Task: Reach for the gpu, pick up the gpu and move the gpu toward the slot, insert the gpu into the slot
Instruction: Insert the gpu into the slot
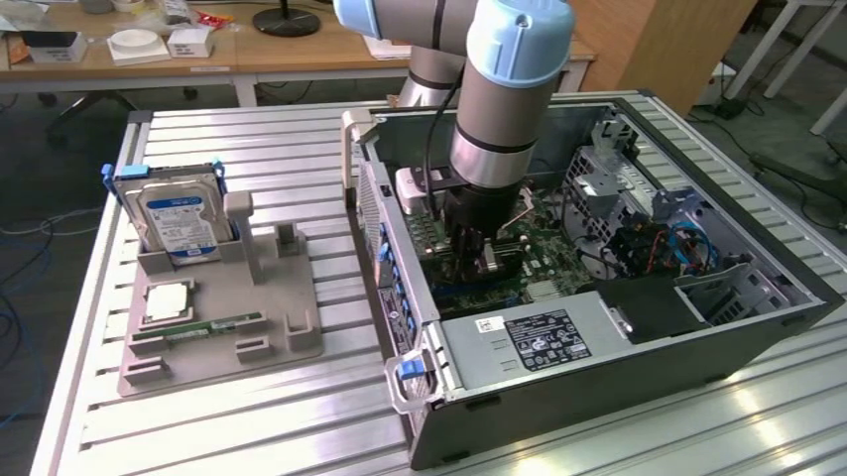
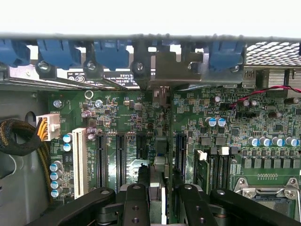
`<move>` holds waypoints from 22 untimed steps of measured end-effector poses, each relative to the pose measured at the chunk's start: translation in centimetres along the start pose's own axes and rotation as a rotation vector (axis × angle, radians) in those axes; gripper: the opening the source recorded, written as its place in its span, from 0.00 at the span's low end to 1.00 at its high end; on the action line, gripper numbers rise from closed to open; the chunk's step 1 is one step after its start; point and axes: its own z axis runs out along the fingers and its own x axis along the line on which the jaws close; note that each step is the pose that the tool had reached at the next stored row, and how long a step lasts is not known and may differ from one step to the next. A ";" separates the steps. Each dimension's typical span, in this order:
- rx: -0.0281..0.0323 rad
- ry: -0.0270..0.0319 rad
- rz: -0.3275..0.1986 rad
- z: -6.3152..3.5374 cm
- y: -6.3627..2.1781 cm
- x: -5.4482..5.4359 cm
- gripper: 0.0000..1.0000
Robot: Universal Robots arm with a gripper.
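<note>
My gripper (image 1: 483, 256) is down inside the open computer case (image 1: 688, 327), low over the green motherboard (image 1: 553, 260). In the wrist view its black fingers (image 2: 137, 200) are shut on the gpu (image 2: 160, 141). The gpu shows edge-on as a thin dark card running from between the fingers to the case's rear wall. It stands upright along the line of the slot, of which a short blue stretch (image 2: 160, 151) shows beneath the card. I cannot tell whether the card's edge is seated in the slot or just above it.
Black expansion slots (image 2: 120, 160) lie on both sides of the card, and a white one (image 2: 79, 160) further out. Blue clips (image 2: 56, 52) line the rear wall. Outside the case, a grey fixture (image 1: 218, 317) holds a blue-labelled hard drive (image 1: 179, 220) and a green memory stick (image 1: 198, 327).
</note>
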 end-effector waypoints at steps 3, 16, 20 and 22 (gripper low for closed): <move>-0.0001 0.0000 0.000 0.00 0.00 0.0 0.29; -0.0001 0.0002 0.000 0.36 0.04 0.0 0.29; 0.0000 0.0000 0.000 0.37 0.04 0.0 0.29; 0.0000 0.0000 0.000 0.37 0.04 0.0 0.29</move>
